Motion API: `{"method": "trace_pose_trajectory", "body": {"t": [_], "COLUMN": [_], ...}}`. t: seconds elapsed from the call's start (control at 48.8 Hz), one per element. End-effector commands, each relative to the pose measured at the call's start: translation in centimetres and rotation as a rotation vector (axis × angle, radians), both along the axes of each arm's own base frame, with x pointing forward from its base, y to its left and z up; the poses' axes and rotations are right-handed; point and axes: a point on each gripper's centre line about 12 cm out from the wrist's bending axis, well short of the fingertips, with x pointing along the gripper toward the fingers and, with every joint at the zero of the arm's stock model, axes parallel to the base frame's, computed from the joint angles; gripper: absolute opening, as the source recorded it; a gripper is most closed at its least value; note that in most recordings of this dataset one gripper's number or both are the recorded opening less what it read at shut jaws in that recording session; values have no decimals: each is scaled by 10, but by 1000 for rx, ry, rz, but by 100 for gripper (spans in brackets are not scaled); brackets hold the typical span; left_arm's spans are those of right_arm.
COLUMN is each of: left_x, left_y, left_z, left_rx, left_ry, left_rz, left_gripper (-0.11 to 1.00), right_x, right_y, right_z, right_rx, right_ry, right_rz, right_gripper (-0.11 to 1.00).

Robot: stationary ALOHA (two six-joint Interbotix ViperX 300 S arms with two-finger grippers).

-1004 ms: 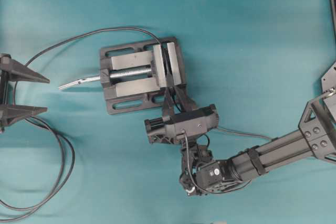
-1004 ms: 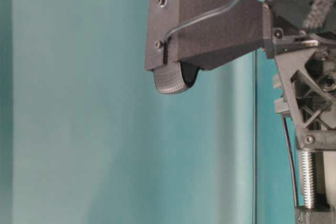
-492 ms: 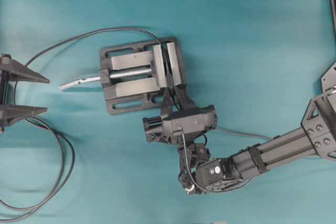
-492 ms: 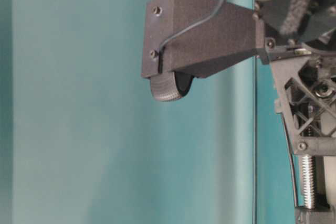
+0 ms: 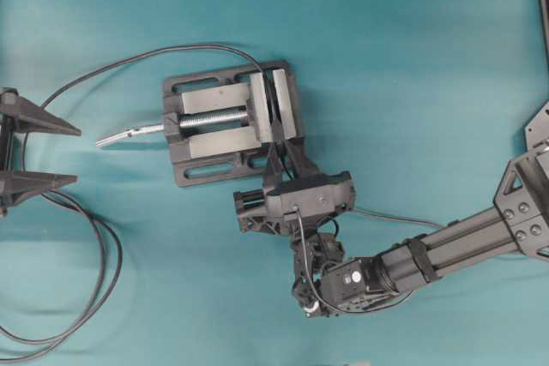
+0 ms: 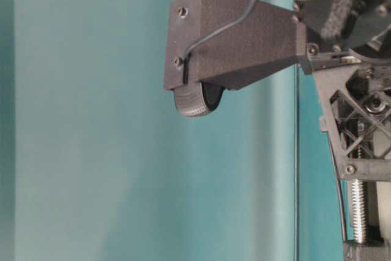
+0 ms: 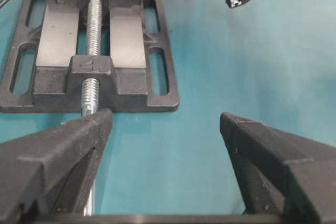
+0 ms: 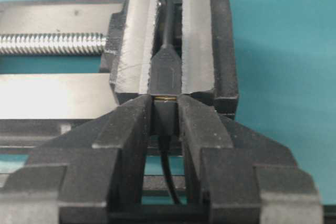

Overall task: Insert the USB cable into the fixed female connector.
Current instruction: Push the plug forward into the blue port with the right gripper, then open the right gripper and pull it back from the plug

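**Plug pressed up to the clamped socket**

The fixed female connector is clamped between the vise cheeks, so it is kept steady. The USB cable plug is pinched in the right gripper, metal tip at the socket mouth. The left gripper is held wide apart, empty.

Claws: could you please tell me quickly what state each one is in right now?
Left claw: open, holding nothing.
Right claw: shut on the USB cable, its plug right at the fixed female connector in the vise.
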Motion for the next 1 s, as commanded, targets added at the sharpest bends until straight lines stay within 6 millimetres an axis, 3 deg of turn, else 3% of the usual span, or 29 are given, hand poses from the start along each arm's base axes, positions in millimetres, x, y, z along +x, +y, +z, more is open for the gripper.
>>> {"method": "trace_pose_trajectory", "body": {"t": [0.0,0.184,0.574,0.984], "left_x": [2,2,2,2], "left_y": [0,0,0,0], "left_z": [4,4,4,4], "left_rx": [-5,-5,-5,-5], "left_ry": [-9,-9,-9,-9], "left_rz": [3,3,3,3], "left_gripper": [99,99,99,99], "right_x": [4,2,-3,-4], "right_y": [-40,-26,30,46], "right_z": [15,15,19,27], "right_rx": [15,33,65,69], "right_ry": [-32,-28,-33,2], "right_rz": [-100,-86,1,50], "right_gripper": [22,41,40,40]}}
